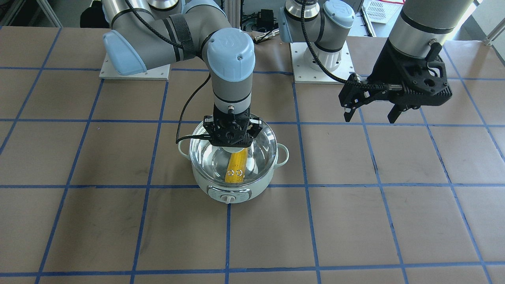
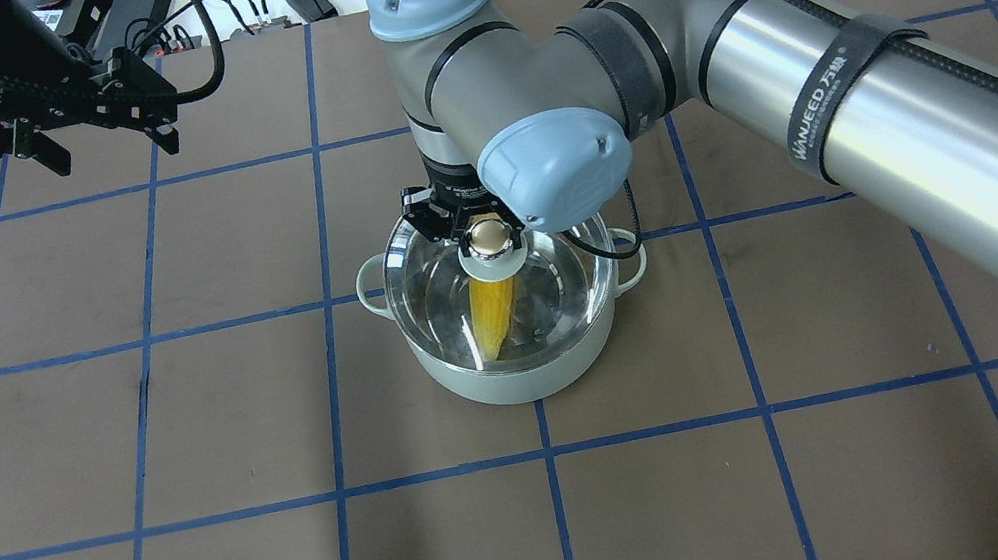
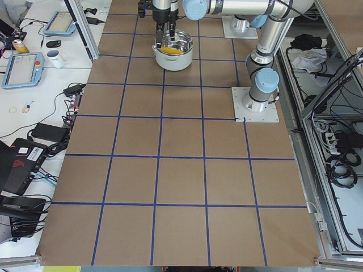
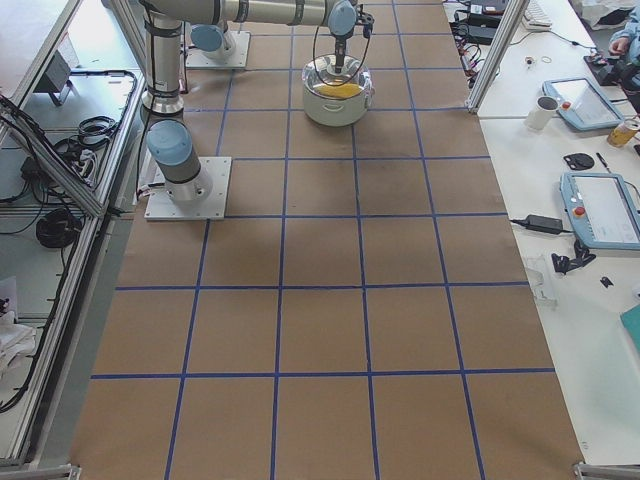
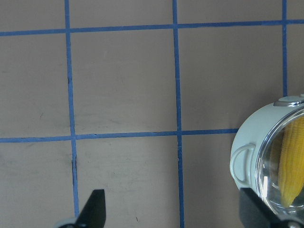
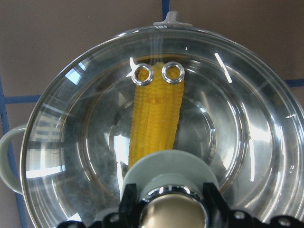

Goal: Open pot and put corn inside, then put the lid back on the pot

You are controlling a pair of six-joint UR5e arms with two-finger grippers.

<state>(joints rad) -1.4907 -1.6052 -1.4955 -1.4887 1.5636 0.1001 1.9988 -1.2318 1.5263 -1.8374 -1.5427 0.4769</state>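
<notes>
The pale green pot (image 1: 232,194) stands at the table's middle, its dial toward the front-facing camera. The yellow corn (image 1: 236,167) lies inside it and shows through the clear glass lid (image 1: 262,146), which sits over the pot's rim. My right gripper (image 1: 233,139) points straight down, shut on the lid's knob (image 2: 492,240). In the right wrist view the fingers (image 6: 128,202) flank the knob (image 6: 172,211), with the corn (image 6: 156,118) and two vent rings above. My left gripper (image 2: 107,148) hangs open and empty, away from the pot (image 5: 247,142).
Both arm base plates (image 1: 317,67) are bolted at the robot's side of the table. The right arm's long forearm (image 2: 889,123) stretches over the table's right half. Side benches hold tablets (image 4: 600,205) and a mug (image 4: 545,110). Blue tape lines grid the brown table.
</notes>
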